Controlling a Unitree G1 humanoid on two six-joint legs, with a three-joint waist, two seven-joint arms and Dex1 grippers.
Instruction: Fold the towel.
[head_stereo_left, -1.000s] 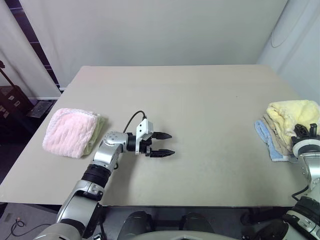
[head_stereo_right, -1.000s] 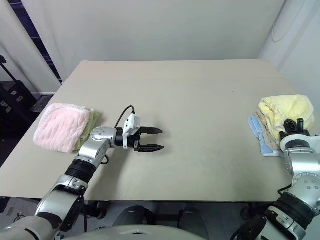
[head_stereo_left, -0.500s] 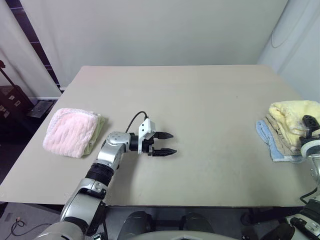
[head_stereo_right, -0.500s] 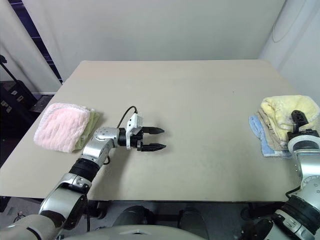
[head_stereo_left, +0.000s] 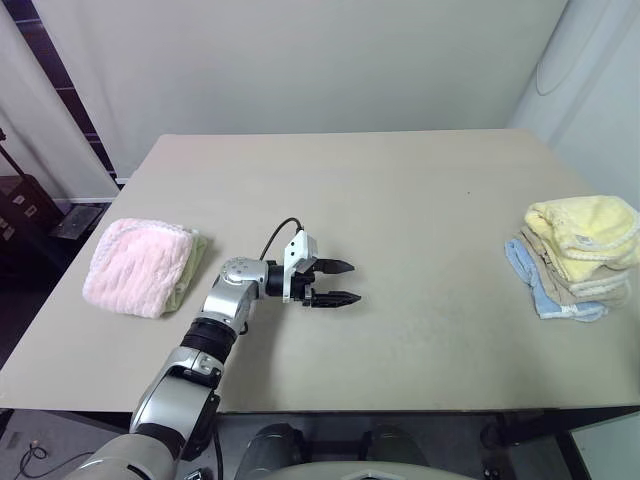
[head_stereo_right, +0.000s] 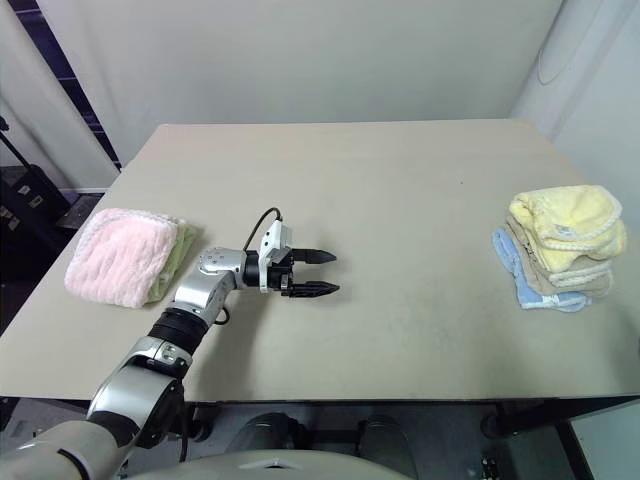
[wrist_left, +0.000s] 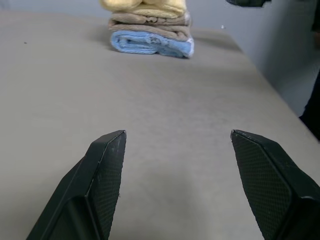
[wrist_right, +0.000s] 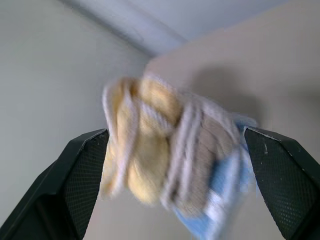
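Towel (head_stereo_left: 584, 224) atop stack, ahead of parted right jaws

- L gripper (wrist_left: 172, 165): two black fingers (wrist_left: 102, 187), textured pads, spread wide, nothing btwn them, just bare table (wrist_left: 165, 115).
- Towel stack far across table from gripper, near table's far edge.
- Stack order: pale yellow towel (wrist_left: 145, 7) on top, folded; beige towel (wrist_left: 148, 23) under it; blue towel (wrist_left: 150, 43) at bottom, touching table.
- Dark object (wrist_left: 245, 2) beside stack, past table edge; can't tell what.
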